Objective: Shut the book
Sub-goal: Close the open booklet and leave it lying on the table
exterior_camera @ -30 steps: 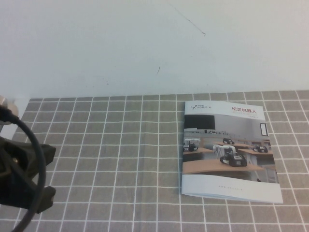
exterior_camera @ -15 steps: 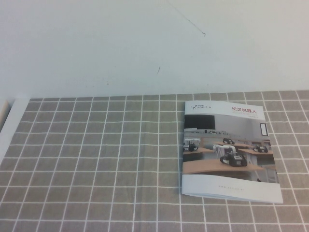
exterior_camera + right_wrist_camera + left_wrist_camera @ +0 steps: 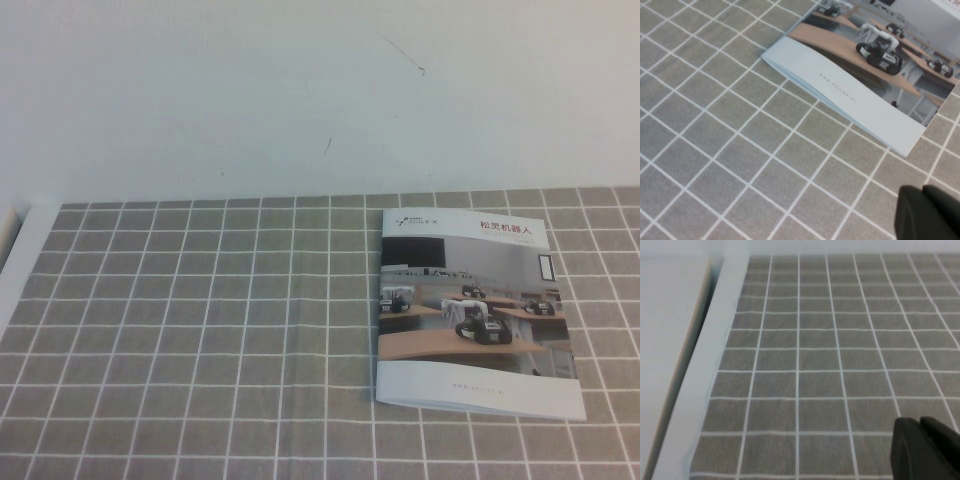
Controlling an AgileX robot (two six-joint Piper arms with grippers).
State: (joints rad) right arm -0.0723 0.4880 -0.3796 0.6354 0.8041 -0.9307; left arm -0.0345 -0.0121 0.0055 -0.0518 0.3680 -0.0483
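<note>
1. The book (image 3: 476,312) lies shut and flat on the grey checked cloth (image 3: 200,330), front cover up. The cover has a white band with red lettering along its far edge, a photo of small robots on wooden desks in the middle, and a plain white band along its near edge.
2. The cloth reaches out from the book on all sides. Most of it is on the book's left, where it ends at a white table edge (image 3: 14,262). Beyond the book's far edge the cloth meets a white wall (image 3: 300,90).
3. The high view shows the whole book and cloth, but neither arm.
4. Only the right wrist view shows the right gripper (image 3: 923,193). It hangs over the cloth near the book's (image 3: 865,65) near white band and does not touch it. Its two dark tips are pressed together and hold nothing.
5. The right wrist view also shows the thin stack of page edges under the cover, with the cover resting level on them. The high view hardly shows this.
6. Only the left wrist view shows the left gripper (image 3: 921,425). It is over the cloth, well apart from the book and near the white table edge (image 3: 715,355). Its tips are clenched together and empty.
7. The left wrist view does not take in the book.
</note>
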